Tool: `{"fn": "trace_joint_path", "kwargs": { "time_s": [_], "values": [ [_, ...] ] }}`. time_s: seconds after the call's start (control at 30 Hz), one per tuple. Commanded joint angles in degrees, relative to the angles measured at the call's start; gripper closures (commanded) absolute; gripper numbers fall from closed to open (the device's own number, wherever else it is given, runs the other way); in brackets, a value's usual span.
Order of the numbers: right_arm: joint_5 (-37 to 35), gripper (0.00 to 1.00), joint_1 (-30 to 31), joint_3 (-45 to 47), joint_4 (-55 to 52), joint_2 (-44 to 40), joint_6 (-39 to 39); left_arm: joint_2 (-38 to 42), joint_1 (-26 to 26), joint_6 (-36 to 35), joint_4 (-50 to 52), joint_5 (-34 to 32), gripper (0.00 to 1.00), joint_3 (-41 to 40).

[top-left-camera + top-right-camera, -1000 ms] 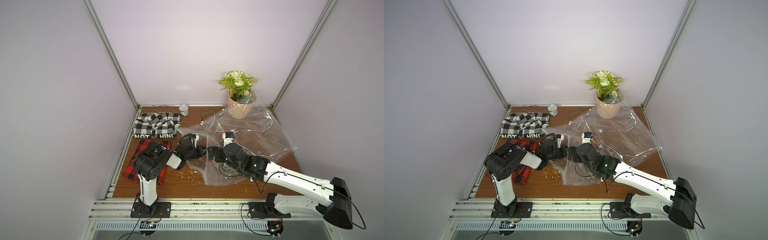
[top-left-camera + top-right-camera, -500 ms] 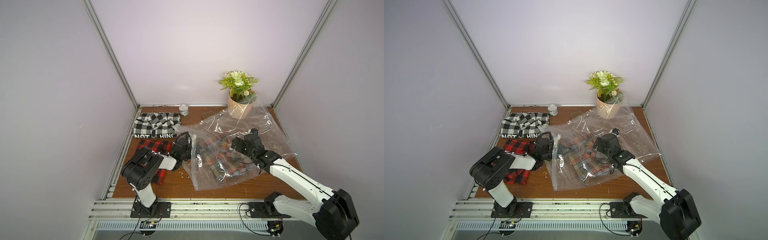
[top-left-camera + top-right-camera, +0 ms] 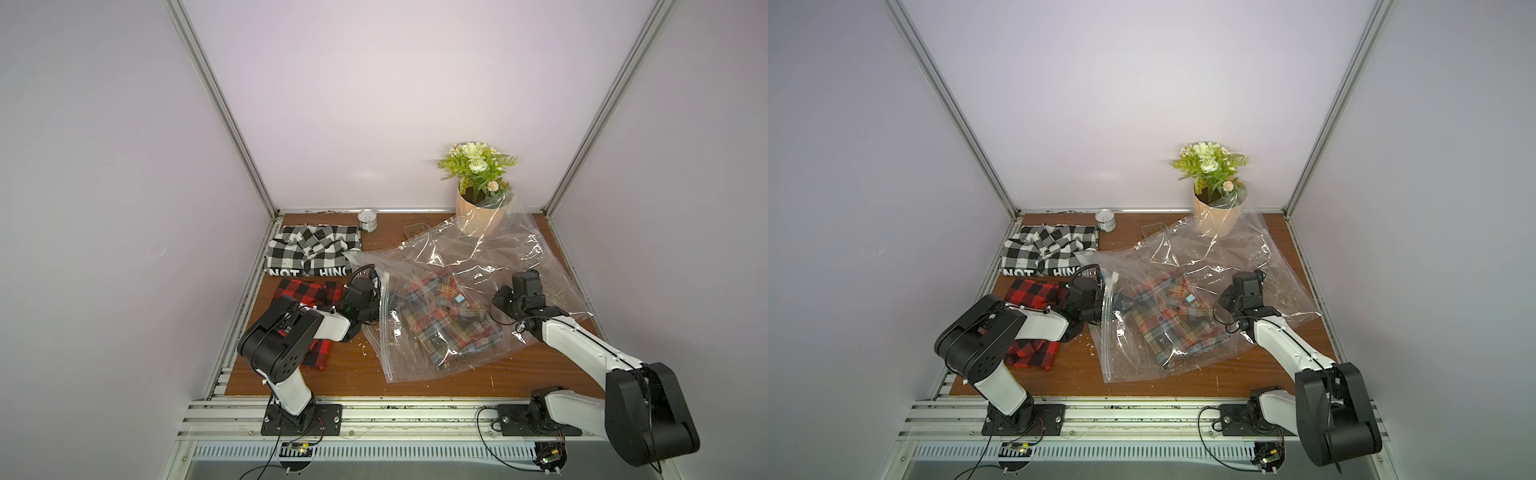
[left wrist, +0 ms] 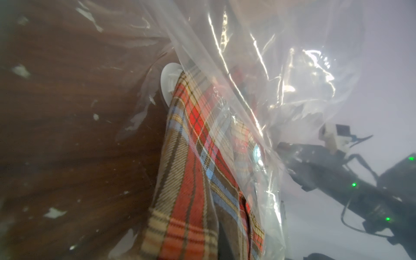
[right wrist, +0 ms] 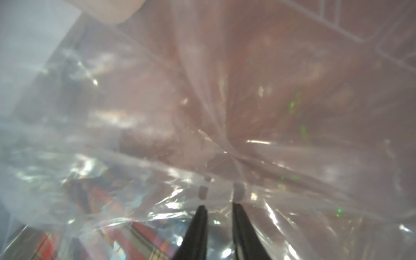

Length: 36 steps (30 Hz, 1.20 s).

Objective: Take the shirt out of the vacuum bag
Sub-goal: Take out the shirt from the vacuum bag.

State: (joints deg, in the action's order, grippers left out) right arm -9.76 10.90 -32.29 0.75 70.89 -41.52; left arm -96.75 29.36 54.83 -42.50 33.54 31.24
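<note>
On the scuffed wood-grain table (image 3: 415, 386), we see the vacuum bag (image 3: 457, 257), clear crinkled film, spread over the right half, the folded plaid shirt (image 3: 449, 320) inside. The left gripper (image 3: 380, 305) is closed at its zip edge; the right gripper (image 5: 219, 207) has tapered black fingers narrowly apart against film, grip unclear.
</note>
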Motion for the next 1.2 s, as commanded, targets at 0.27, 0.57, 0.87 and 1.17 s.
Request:
{"fn": "trace_joint_path", "kwargs": {
  "time_s": [0.27, 0.57, 0.87, 1.17],
  "values": [
    [1.64, 1.0, -7.63, 3.9, 6.97, 6.76, -2.56, 6.61, -3.28, -1.92, 4.24, 2.26, 1.0, -1.59],
    [2.11, 1.0, -12.05, 5.28, 7.04, 6.35, -1.66, 14.45, -9.17, -5.05, 11.56, 3.14, 1.0, -3.82],
    [3.62, 1.0, -14.23, 6.28, 8.21, 7.13, -1.01, 21.05, -15.39, -8.34, 18.42, 4.48, 1.0, -6.14],
    [4.13, 1.0, -15.18, 6.27, 8.44, 6.97, -0.72, 28.91, -22.38, -9.07, 24.11, 6.12, 1.0, -7.77]
  ]
}}
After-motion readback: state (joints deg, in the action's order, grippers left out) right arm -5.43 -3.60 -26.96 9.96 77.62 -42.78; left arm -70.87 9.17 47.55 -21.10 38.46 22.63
